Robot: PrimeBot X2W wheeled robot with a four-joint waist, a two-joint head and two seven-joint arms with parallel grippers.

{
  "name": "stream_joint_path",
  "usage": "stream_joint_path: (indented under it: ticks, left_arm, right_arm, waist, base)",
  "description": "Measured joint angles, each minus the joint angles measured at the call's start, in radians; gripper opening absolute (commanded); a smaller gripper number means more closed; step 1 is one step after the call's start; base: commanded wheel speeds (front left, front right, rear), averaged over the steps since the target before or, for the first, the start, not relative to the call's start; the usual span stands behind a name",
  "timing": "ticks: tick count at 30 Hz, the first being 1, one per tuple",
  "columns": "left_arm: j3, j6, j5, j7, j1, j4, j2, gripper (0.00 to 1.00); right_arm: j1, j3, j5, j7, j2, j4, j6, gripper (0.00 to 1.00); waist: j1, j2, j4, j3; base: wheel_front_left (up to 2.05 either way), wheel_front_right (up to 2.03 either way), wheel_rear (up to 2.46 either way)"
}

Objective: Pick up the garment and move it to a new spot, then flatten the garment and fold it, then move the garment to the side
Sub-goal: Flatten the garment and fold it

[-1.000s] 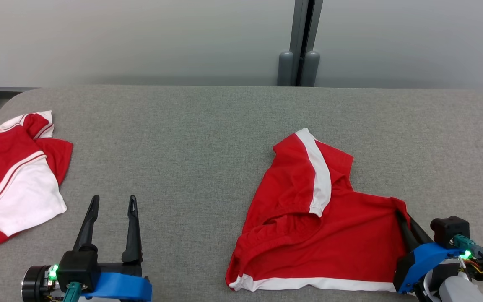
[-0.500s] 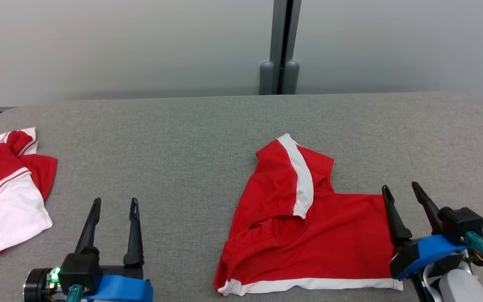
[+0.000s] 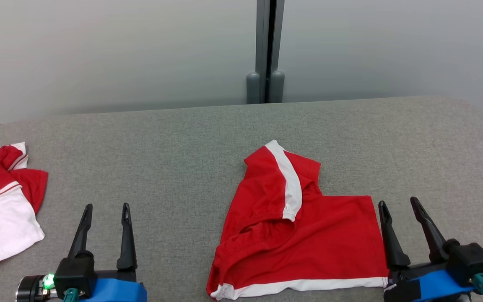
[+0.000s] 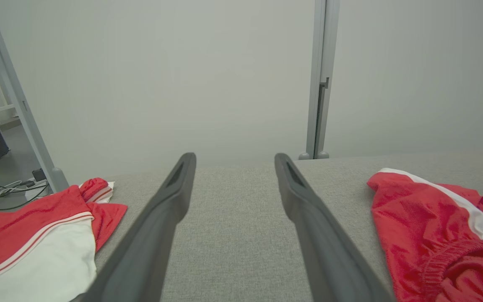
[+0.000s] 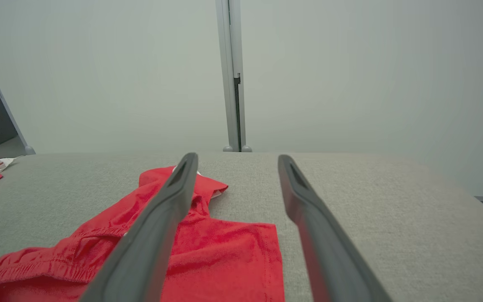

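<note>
Red garment (image 3: 304, 243), apparently shorts with white trim, lies rumpled on the grey table (image 3: 174, 167), right of centre. Right claw (image 3: 398, 201) stands apart beside its right edge. Left claw (image 3: 106, 206) apart, empty. Second garment (image 3: 2, 209) cut off at left.

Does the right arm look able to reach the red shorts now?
Probably yes: the right arm sits just beside the red shorts, its jaws open at their right edge, nothing lying between.
</note>
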Motion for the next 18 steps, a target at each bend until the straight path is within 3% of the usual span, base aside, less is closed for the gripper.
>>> stream_joint_path:
  ticks: [9, 18]
  left_arm:
    - [0.014, 0.011, 0.0, 0.0, 0.015, 0.014, 0.009, 1.0]
    - [0.013, 0.011, -0.002, 0.0, 0.017, 0.035, 0.013, 1.0]
  right_arm:
    - [0.113, -0.019, 0.002, 0.0, 0.017, -0.057, 0.0, 1.0]
    - [0.118, -0.026, 0.002, 0.0, 0.023, -0.046, 0.0, 1.0]
  waist:
    - [0.0, 0.0, -0.002, -0.014]
    - [0.0, 0.0, 0.003, -0.01]
  base:
    - [0.0, 0.0, 0.0]
    - [0.0, 0.0, 0.0]
